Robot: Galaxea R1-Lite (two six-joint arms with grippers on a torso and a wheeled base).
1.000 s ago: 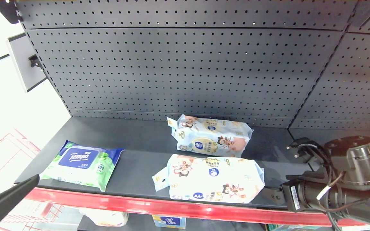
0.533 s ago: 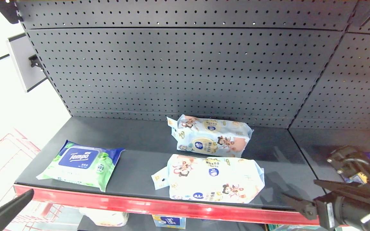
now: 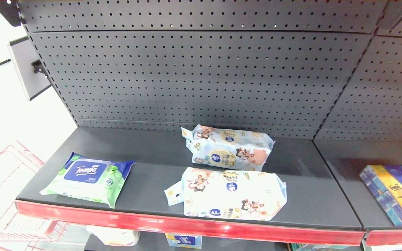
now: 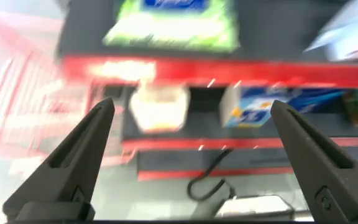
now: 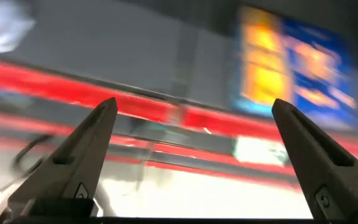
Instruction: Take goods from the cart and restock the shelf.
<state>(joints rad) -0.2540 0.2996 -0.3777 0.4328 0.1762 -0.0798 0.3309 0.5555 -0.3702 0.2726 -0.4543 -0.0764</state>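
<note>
Shelf (image 3: 152, 153) is dark grey, with a red front strip (image 3: 187, 225) along its near edge; all places are given from that strip.

- Green wipes pack (image 3: 87, 178): flat on the deck just behind the strip's left end, near corner almost at the strip.
- Front cartoon pack (image 3: 232, 194): flat, just behind the strip's middle, long side roughly parallel to it, not overhanging.
- Rear cartoon pack (image 3: 229, 147): well behind the strip, close to the pegboard back wall (image 3: 201, 76), right up against the front cartoon pack.
- Blue-and-yellow box (image 3: 394, 193): in the next bay, behind the strip's right end, slightly angled.
- Bare deck: a wide stretch between the green wipes pack and the cartoon packs, another from the cartoon packs to the bay seam, and the whole left rear.
- Red wire cart (image 3: 2, 195): left of and below the strip.
- Under the strip: a white pack (image 3: 113, 237) and a blue box (image 3: 183, 240) on the lower level.

Left gripper (image 4: 192, 106): fingers spread wide, holding nothing, in front of and below the strip, facing the white pack.
Right gripper (image 5: 194, 102): fingers spread wide, holding nothing, in front of the strip's right end, below the blue-and-yellow box.
</note>
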